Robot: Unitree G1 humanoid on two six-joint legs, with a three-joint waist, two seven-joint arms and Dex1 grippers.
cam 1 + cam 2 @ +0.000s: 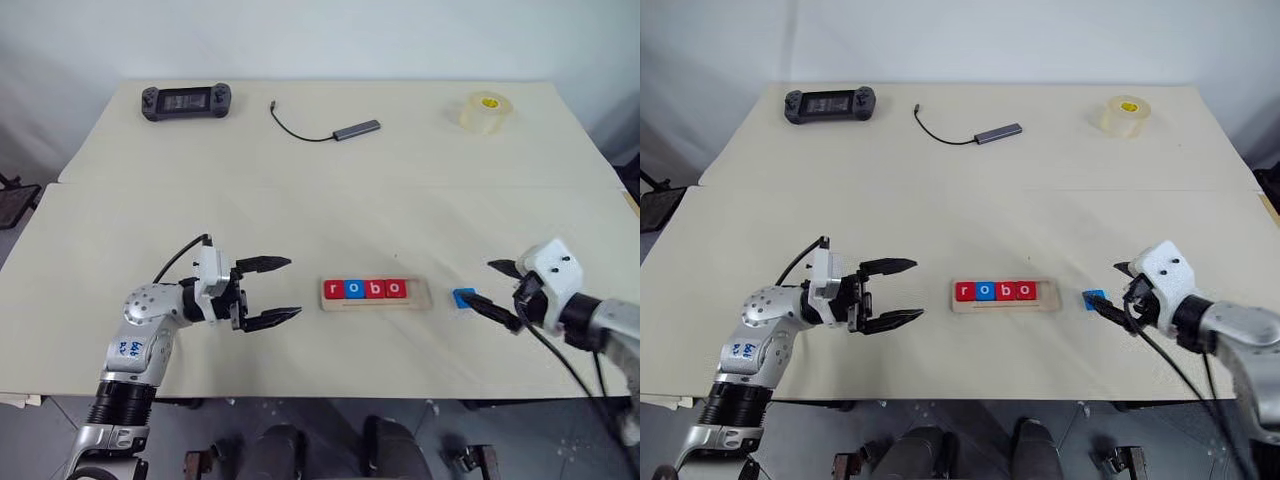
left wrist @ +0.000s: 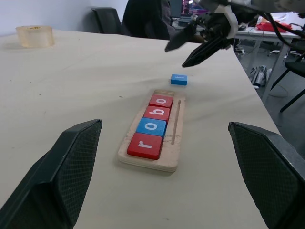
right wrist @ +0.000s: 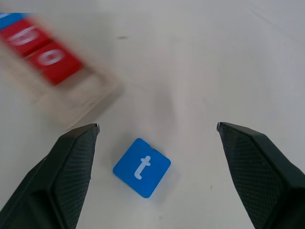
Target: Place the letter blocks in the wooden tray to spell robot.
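Four of five done: wooden tray holds r-o-b-o, end slot free. Blue t block lies flat on the table, just off the tray's 3 o'clock end. Right gripper spread wide, empty, near it; left gripper open, holding nothing, at tray's 9 o'clock.

Letter blocks — five in all. Four sit in the wooden tray: red r, blue o, red b, red o. One blue t block lies flat on the table, outside the tray.

Colour count — three red, two blue.

One wooden tray.

Other items on the table: one handheld game console, one grey USB hub with cable, one roll of clear tape.
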